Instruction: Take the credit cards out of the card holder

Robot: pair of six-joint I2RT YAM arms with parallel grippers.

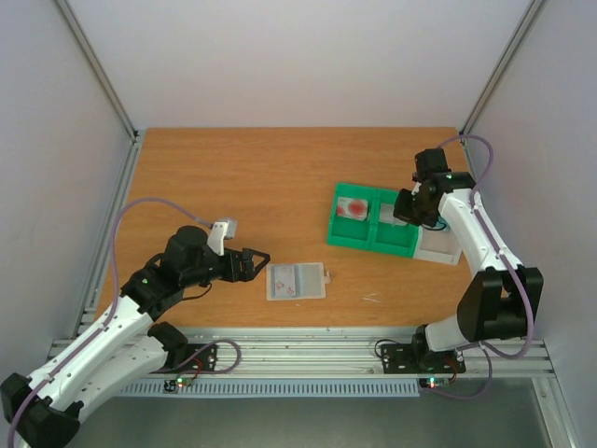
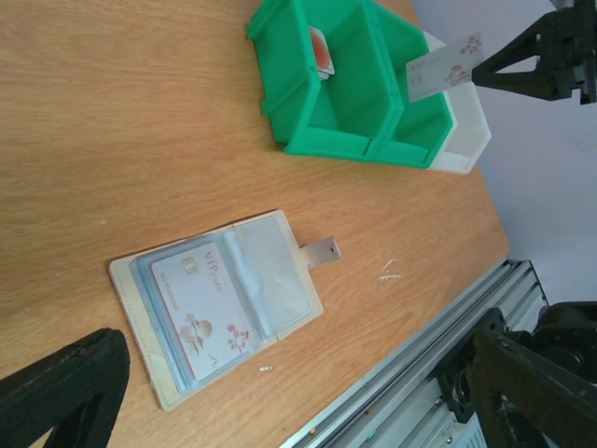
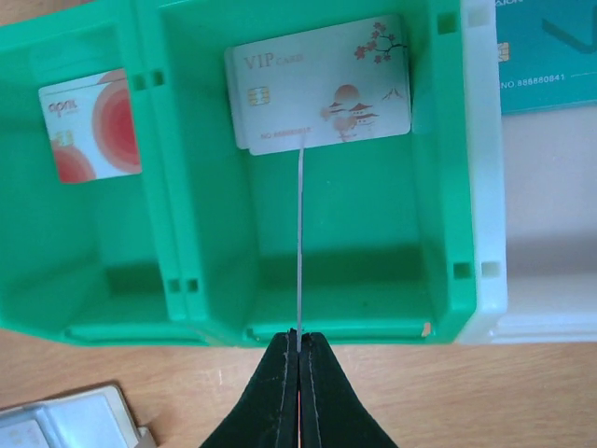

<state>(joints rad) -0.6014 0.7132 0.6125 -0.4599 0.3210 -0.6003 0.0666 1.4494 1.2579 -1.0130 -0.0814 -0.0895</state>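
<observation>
Nearest my overhead camera, the left arm (image 1: 112, 327) stretches over the tabletop (image 1: 233, 177), the left end effector (image 1: 259, 266) spread fully wide and empty. Across the tabletop, the right end effector (image 3: 298, 338) hangs above the green tray (image 3: 373, 224). It is pinched tight on a white card (image 2: 443, 70), held on edge over the compartment where a second card (image 3: 322, 84) lies flat.

The holder (image 1: 296, 281) lies flat just beyond the left fingertips, to their right. Its long axis runs left to right, and its tab (image 2: 322, 250) points towards the tray. A third card (image 2: 201, 313) shows in the pocket away from the tab; the other pocket looks empty.

I judge the left arm much the nearer. The right is well apart and already has a card in its grip.
</observation>
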